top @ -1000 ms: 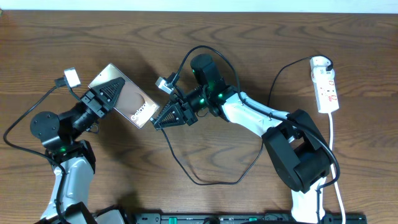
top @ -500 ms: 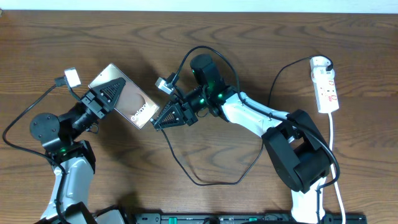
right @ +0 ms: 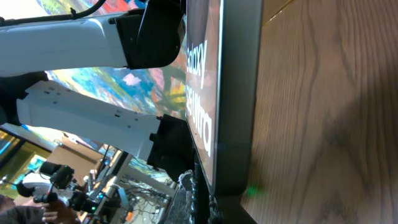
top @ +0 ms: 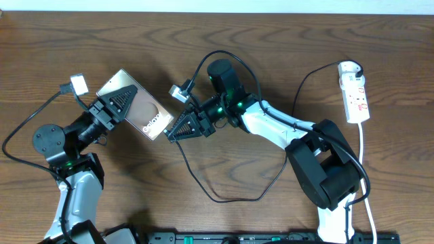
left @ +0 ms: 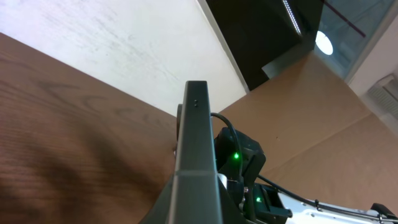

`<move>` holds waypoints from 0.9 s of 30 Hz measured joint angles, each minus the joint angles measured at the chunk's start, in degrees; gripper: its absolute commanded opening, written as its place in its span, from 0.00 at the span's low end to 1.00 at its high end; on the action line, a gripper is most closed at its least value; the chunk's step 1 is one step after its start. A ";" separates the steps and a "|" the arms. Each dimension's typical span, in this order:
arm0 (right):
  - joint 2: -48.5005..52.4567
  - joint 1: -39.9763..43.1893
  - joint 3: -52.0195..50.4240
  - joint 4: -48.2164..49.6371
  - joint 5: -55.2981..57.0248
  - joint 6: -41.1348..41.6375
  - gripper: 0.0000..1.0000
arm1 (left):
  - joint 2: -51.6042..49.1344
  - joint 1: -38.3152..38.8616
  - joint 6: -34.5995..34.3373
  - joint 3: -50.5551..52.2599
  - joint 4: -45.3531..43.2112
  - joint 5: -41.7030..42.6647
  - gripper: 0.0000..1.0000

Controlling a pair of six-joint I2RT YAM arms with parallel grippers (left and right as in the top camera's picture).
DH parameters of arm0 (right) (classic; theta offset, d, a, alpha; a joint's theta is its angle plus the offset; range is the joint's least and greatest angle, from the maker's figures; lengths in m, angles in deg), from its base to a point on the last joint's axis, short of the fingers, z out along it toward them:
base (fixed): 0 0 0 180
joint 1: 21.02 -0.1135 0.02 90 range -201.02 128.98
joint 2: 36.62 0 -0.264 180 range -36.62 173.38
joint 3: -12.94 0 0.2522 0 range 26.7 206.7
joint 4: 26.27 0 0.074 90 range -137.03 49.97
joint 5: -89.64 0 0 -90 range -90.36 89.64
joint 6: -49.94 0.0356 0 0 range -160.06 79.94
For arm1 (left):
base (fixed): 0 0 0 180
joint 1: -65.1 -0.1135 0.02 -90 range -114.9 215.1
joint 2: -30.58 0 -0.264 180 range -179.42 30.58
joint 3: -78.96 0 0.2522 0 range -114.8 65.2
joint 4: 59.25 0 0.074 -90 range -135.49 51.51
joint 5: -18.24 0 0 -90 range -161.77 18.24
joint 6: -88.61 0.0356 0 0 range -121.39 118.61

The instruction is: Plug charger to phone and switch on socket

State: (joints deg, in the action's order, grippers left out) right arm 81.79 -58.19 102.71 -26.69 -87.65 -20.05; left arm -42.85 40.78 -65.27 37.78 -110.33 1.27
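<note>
The phone (top: 152, 118) is raised off the wooden table, tilted, "Galaxy" lettering up, with my left gripper (top: 121, 102) shut on its upper-left end. My right gripper (top: 172, 132) is shut at the phone's lower-right end, and the charger cable (top: 224, 196) trails from it in a loop toward the socket (top: 355, 95), a white strip at the far right. The left wrist view shows the phone (left: 198, 124) edge-on. In the right wrist view the phone (right: 230, 93) fills the middle, just above my fingertips (right: 202, 205). The plug tip is hidden between gripper and phone.
The socket's white cord (top: 366, 176) runs down the right side past the right arm's base (top: 325, 169). A black rail (top: 271, 238) lies along the front edge. The left arm's base (top: 51, 139) and its cables sit at the left.
</note>
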 measured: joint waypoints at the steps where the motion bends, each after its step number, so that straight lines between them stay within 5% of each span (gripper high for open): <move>1: 0.00 -0.02 0.00 -0.02 -0.02 0.20 0.01 | 0.00 0.00 0.00 0.00 0.00 0.09 0.08; 27: 0.04 -0.13 -0.02 0.02 -0.42 0.63 0.01 | 0.00 -0.07 0.00 -0.04 -0.13 1.01 0.07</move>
State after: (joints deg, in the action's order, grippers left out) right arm 81.83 -58.32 102.68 -26.67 -88.06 -19.41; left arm -42.85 40.71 -65.27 37.74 -110.46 2.28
